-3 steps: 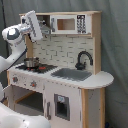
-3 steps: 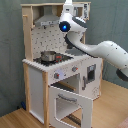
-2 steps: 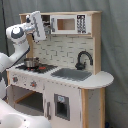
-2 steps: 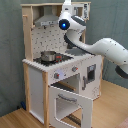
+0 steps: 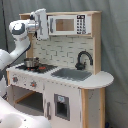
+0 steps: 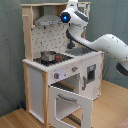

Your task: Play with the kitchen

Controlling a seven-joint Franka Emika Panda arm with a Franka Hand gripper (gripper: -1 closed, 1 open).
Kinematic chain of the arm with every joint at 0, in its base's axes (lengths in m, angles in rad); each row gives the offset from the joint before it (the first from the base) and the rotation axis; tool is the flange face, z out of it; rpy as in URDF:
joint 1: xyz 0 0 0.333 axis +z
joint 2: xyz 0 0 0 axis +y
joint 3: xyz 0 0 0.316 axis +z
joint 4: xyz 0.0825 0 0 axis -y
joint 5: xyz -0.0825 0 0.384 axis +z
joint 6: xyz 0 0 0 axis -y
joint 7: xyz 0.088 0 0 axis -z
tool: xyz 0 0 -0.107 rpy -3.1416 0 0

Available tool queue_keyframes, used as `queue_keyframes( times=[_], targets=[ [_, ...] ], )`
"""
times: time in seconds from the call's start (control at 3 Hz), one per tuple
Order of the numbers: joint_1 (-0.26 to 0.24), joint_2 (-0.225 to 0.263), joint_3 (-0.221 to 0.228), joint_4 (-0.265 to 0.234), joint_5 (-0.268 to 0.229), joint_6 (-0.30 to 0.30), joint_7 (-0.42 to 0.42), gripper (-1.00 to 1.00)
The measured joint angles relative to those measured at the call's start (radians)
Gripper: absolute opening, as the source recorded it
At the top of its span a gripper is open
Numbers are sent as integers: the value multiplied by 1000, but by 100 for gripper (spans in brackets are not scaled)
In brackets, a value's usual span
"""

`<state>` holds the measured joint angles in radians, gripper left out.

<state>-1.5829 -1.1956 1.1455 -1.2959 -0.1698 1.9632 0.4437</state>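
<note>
The kitchen (image 5: pixel 75 85) is a tall white and light-wood toy unit, and it shows in both exterior views. It has a microwave (image 5: pixel 66 24) up top, a black faucet (image 5: pixel 84 59), a grey sink (image 5: pixel 72 74) and a hob carrying a small metal pot (image 5: pixel 31 63). My gripper (image 5: pixel 42 24) is raised to microwave height, just at the microwave's left edge, in front of the range hood. In the second exterior view the gripper (image 6: pixel 71 6) sits high beside the range hood (image 6: pixel 45 20), to the right of the pot (image 6: pixel 48 56). The oven door (image 6: pixel 67 102) hangs open, swung out sideways.
A grey curtain (image 5: pixel 115 45) backs the kitchen. The white arm (image 6: pixel 107 46) reaches across the counter from the second exterior view's right. A lower cabinet door with a dark panel (image 5: pixel 61 106) is closed. The wooden floor (image 6: pixel 107 112) lies in front.
The gripper has moved toward the first exterior view's right, from over the hob side closer to the microwave. The pot and open oven door are unchanged, but the microwave door has come slightly open.
</note>
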Motion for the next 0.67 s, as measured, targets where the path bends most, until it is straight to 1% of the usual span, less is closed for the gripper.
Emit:
queue_keyframes(
  times=[0.33,0.67],
  targets=[
    [59,0,-37,-66,-2,-44,-18,-100],
    [116,0,-46,-148,-5,-44,-18,-100]
  ],
)
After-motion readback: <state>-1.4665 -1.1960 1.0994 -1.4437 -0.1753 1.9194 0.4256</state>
